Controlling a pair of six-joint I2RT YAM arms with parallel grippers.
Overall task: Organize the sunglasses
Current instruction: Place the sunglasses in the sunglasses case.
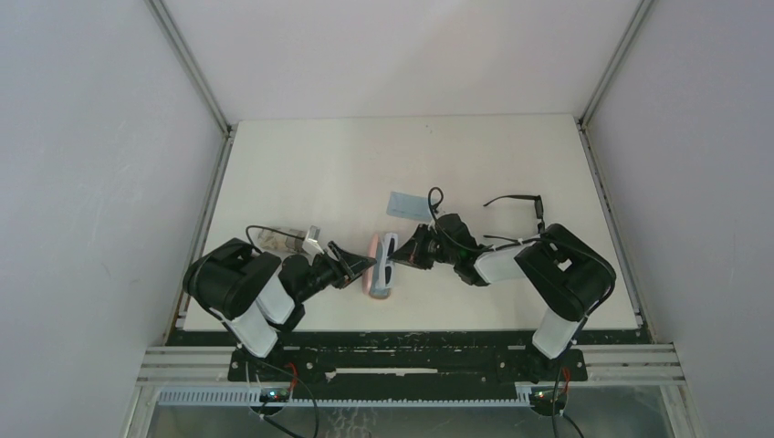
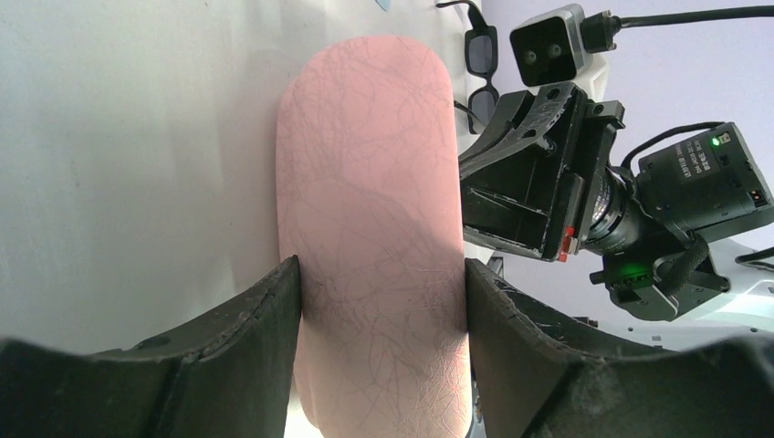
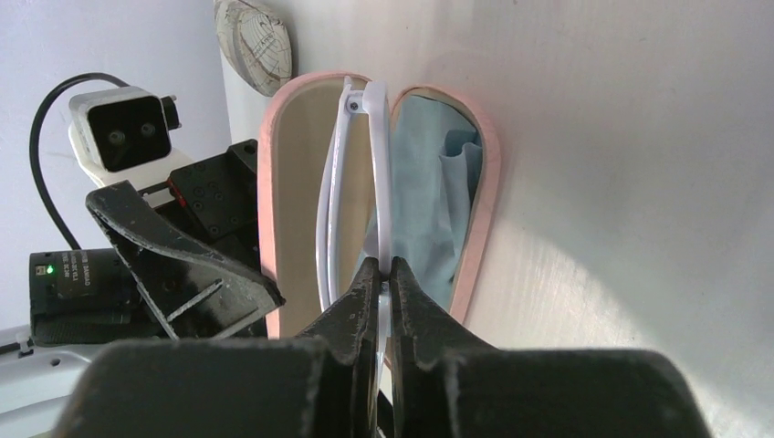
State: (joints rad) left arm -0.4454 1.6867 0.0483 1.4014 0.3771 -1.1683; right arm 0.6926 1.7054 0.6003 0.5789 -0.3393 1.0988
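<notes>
Top view: L gripper [image 2: 381, 266] has its jaws spread wide around an open pink glasses case [image 2: 365, 164] toward the table's 6 o'clock edge, one finger pressed on each long side. R gripper [image 3: 384, 266], jaws pinched nearly together, clamps white-framed glasses [image 3: 381, 164] standing in the case's opening, next to a light-blue cloth [image 3: 429, 173] tucked in one half. The black sunglasses [image 1: 537, 208] lie unfolded on the white table [image 1: 365, 155] at approx 2 o'clock from the case, well apart from both grippers; a 2nd blue cloth [image 1: 406, 205] sits at 12 o'clock near the case, & a grey-patterned case [image 1: 278, 240] lies at 9 o'clock beside the L arm.
</notes>
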